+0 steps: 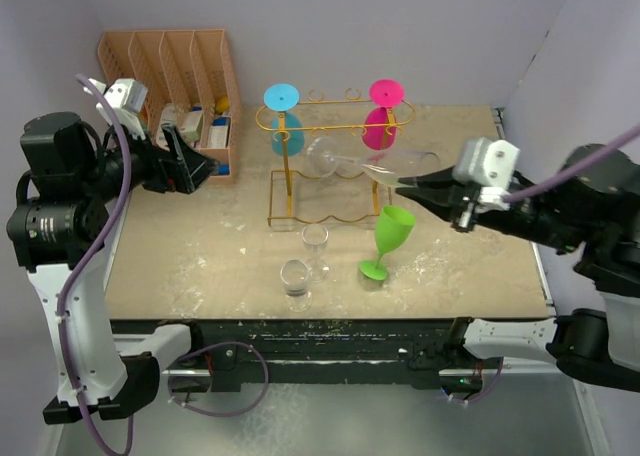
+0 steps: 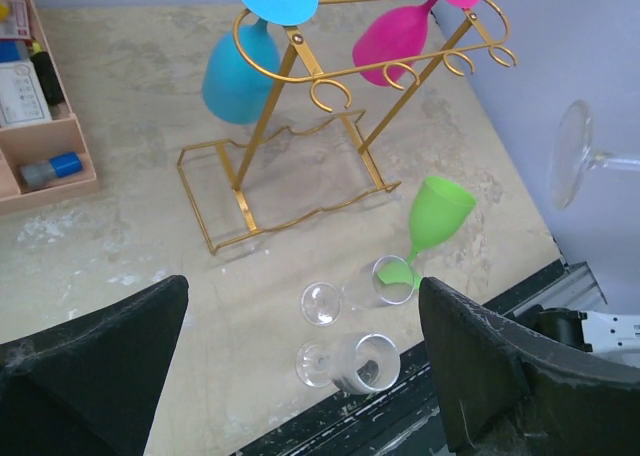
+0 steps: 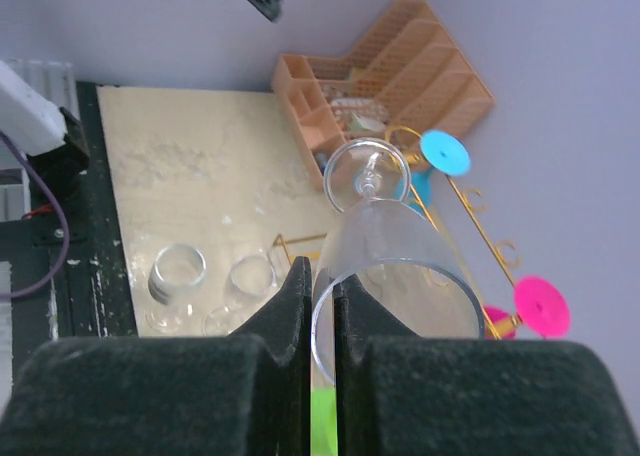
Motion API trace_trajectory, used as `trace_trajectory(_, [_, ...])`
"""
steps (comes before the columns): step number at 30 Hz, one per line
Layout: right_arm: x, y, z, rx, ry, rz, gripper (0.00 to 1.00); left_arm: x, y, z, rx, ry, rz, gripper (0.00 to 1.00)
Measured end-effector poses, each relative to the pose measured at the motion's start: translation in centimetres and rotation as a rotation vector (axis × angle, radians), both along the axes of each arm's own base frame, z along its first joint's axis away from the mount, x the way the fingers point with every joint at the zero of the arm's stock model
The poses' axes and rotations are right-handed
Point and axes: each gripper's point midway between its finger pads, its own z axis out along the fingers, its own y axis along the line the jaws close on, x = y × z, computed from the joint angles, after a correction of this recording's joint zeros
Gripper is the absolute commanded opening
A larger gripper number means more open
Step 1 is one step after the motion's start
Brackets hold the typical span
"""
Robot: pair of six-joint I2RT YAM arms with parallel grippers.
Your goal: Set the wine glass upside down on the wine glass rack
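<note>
Top external view, item one: wine glass (image 1: 360, 163), clear. Whereabouts?
— Aloft, lying on its side, just beside the right end of the wine glass rack (image 1: 290, 191), foot toward the rail. Right claw (image 1: 405, 183) clenched on the bowl's rim wall.
— Handling?
— Light, rigid, slick, brittle. The thin rim probably chips under a hard squeeze; the stem is judged the surer hold for slotting.
— Left claw (image 1: 200, 162)?
— Released, empty, well left of the rack.

Pale lilac walls (image 1: 400, 26) enclose a scuffed beige tabletop (image 1: 200, 246).
</note>
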Motion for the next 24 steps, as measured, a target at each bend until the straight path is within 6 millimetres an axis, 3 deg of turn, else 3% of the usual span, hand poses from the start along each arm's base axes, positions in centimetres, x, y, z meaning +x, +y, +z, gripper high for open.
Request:
trace_trajectory(5, [0.5, 4.3, 0.0, 0.046, -0.026, 0.106, 0.00, 0.9, -0.4, -0.4, -0.036, 0.045, -0.016, 0.99])
trace_trajectory(7, [1.2, 5.8, -0.4, 0.108, -0.072, 0.119, 0.00, 0.9, -0.5, 0.3, -0.054, 0.040, -0.014, 0.99])
trace_trajectory(17, [6.8, 9.5, 2.4, 0.345, -0.567, -0.098, 0.00, 0.7, -2.5, 9.1, -0.261, -0.114, -0.060, 0.99])
trace_trajectory(24, [6.8, 15.6, 1.6, 0.347, -0.856, -0.231, 0.00, 5.1, -3.7, 10.9, -0.414, -0.063, -0.140, 0.99])
